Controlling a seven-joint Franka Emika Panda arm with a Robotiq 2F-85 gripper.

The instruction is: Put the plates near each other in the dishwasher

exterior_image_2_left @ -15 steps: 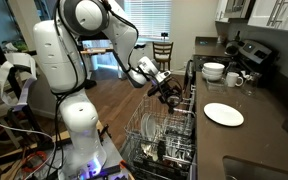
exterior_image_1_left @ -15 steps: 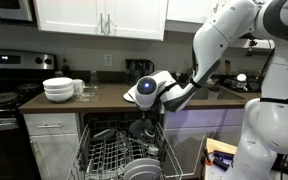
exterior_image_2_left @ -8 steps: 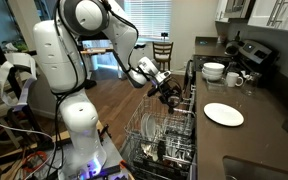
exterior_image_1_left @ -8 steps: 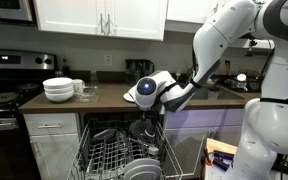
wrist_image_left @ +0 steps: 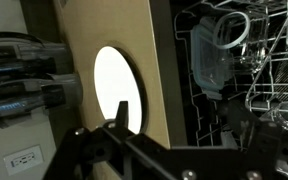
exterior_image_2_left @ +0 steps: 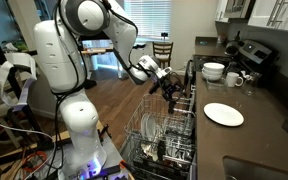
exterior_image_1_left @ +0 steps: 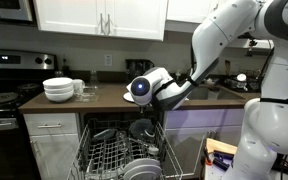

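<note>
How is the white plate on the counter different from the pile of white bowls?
The plate is flat and thin, but the bowls are deep. The plate lies all alone, while the bowls are stacked one inside another. The bowls sit closer to the stove than the plate does. Both are white and round, and both rest on the counter.

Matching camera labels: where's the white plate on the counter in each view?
In an exterior view: plate flat on the counter, right of centre.
In an exterior view: white edge seen on the counter, partly behind the arm.
Wrist view: pale oval, centre-left.
Shared landmark: dishwasher rack.
</note>
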